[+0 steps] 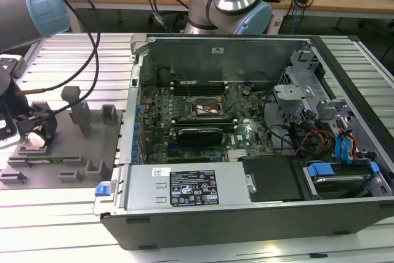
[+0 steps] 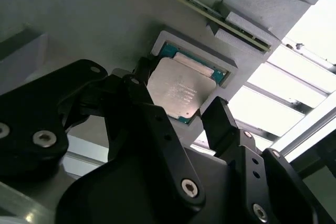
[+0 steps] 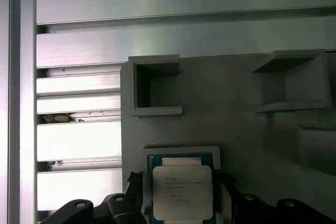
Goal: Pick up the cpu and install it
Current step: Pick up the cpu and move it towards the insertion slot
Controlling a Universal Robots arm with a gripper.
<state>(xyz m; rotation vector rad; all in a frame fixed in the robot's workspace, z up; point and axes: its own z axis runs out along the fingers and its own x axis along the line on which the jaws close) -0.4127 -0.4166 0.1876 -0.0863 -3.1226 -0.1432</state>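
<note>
The cpu [image 2: 181, 92], a small square chip with a silvery top and a green rim, lies flat in a shallow recess of the gray tray [image 1: 68, 180] at the exterior view's left. My gripper [image 2: 178, 98] hangs low over it, and one black finger stands close on either side of the chip [image 3: 181, 190]. The fingers look slightly apart from its edges, so the gripper is open around it. In the exterior view the gripper [image 1: 32, 129] sits at the far left, with the cpu [image 1: 38, 141] a pale patch beneath it. The motherboard socket [image 1: 203, 108] lies inside the open computer case.
The tray carries raised gray blocks [image 1: 80, 112] and slotted holders [image 3: 155, 87] near the recess. It rests on a ribbed aluminium table [image 1: 74, 50]. The open case [image 1: 246, 152] takes up the exterior view's right, with cables, drive bays and a power supply inside. Black cables [image 1: 92, 47] hang over the tray.
</note>
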